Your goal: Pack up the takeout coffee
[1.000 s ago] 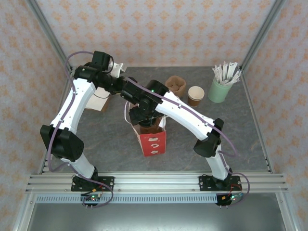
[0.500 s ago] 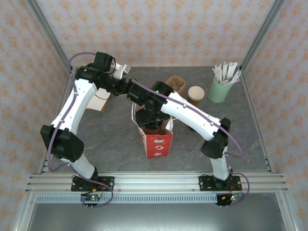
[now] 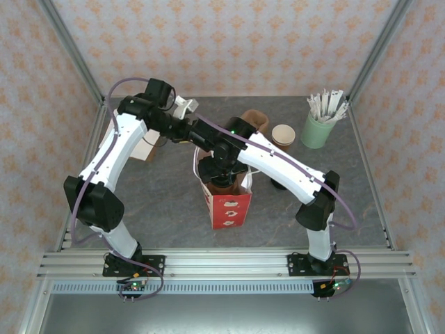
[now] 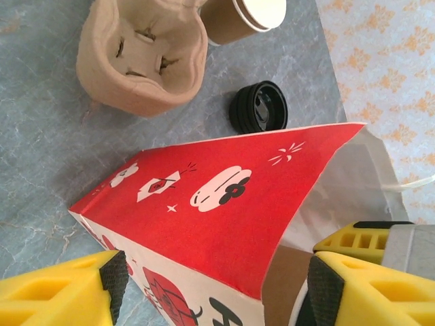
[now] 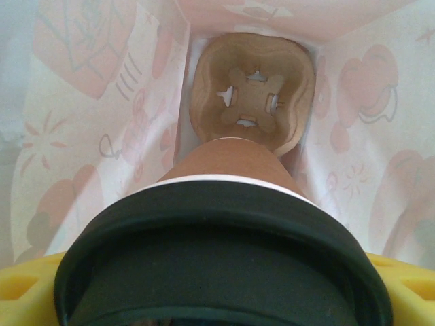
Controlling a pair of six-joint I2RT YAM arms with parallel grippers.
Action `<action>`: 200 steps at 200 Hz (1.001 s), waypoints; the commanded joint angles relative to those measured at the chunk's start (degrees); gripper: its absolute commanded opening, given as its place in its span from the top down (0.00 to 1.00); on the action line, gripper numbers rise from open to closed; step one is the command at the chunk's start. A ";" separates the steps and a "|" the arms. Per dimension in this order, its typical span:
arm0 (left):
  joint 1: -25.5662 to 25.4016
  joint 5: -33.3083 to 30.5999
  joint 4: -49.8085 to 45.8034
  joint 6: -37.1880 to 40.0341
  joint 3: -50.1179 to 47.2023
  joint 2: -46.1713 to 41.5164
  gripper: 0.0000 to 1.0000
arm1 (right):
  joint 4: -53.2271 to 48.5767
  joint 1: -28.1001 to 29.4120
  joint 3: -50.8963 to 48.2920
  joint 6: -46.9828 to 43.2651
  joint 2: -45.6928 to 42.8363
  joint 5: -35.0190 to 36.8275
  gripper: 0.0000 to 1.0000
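The right gripper (image 5: 221,302) is down in the mouth of the bag (image 3: 228,205), which stands mid-table, a touch toward the near edge. Its jaws are spread wide and clamped on the coffee (image 5: 231,159), a yellow finger on either side of the black lid (image 5: 224,251). The cup hangs upright, base first, with its long axis running straight down the line of the wrist.

On the bag's floor below sits a carrier (image 5: 253,95), and this is the relation that counts. The cup's foot looks aimed at the near edge of the slotted pocket, not dead centre. How much drop is left cannot be told. The likely call is a small nudge to centre it, a straight descent, then release.

The left gripper (image 4: 212,288) sits astride the bag's far-left rim, one finger outside the red wall and the other at the mouth. Its jaws are wide, with no pinch on the paper to be seen. The right arm has the cup.

The right wrist view gives the carrier inside the bag, which the arm covers from overhead. The left wrist view gives the table beyond the bag, with a second carrier (image 4: 143,58), a second cup (image 4: 245,13) and a loose lid (image 4: 258,106). Overhead, the stirrer cup (image 3: 318,126) stands at the far right corner.
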 commanded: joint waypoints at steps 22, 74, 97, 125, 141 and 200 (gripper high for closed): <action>-0.56 -1.86 -2.98 2.19 0.17 1.60 0.40 | -0.99 -0.26 -0.40 0.47 -2.10 -0.05 0.14; -0.56 -4.89 -0.21 -0.59 -0.88 -1.02 0.63 | -2.75 -0.26 -2.53 0.53 -2.35 -1.20 0.14; -0.75 -4.95 0.15 -0.95 -1.97 -2.39 0.73 | -2.32 -0.26 -4.32 0.60 -2.60 -2.10 0.14; -0.81 -5.32 0.63 -1.25 -3.49 -4.05 0.82 | -3.08 -0.31 -5.08 0.52 -2.69 -2.58 0.14; -0.88 -5.32 1.46 -1.87 -4.43 -5.17 0.84 | -3.65 -0.35 -5.71 0.45 -2.77 -2.96 0.14; -0.98 -7.06 2.21 -2.88 -5.90 -8.07 0.90 | -2.95 -0.79 -10.78 0.44 -4.02 -3.06 0.14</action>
